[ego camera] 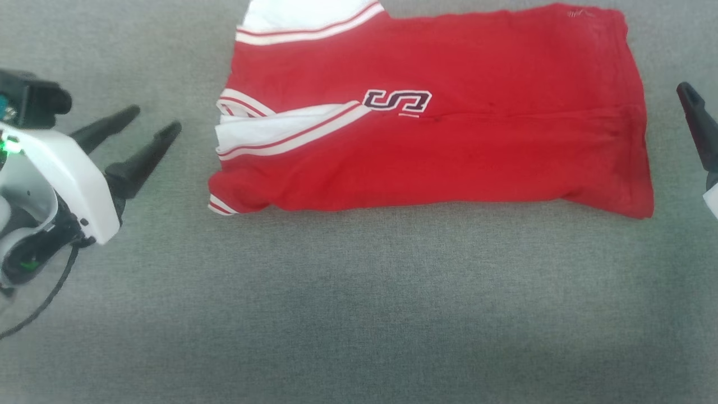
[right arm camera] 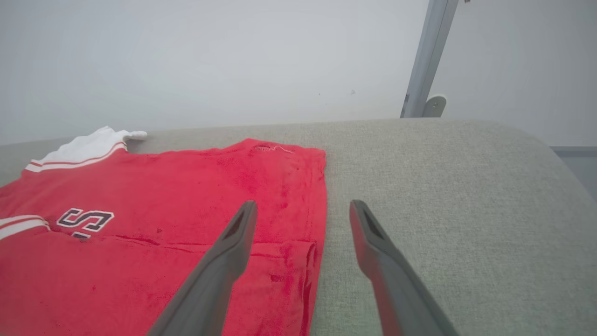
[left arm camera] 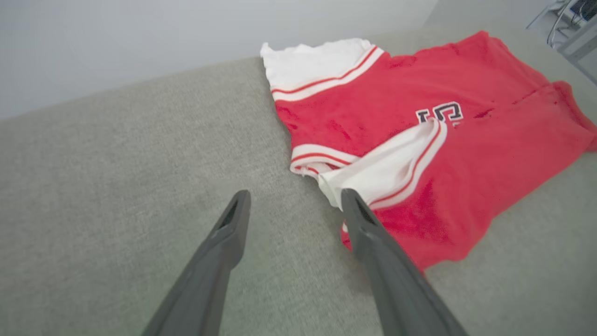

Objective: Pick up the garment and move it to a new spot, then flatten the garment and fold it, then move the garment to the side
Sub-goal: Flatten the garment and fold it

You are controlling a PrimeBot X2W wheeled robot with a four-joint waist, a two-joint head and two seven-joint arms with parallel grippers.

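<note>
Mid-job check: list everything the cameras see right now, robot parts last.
garment: one, red with white striped panels and a dark letter badge, lying folded on the surface between the grippers.
surface: one, grey fabric, under the garment.
wall: one, pale grey, behind the surface.
post: one, grey metal, upright against the wall beyond the surface.
left gripper: one, dark fingers, open and empty, beside the garment's left end, not touching it.
right gripper: one, dark fingers, open and empty, beside the garment's right end.
</note>
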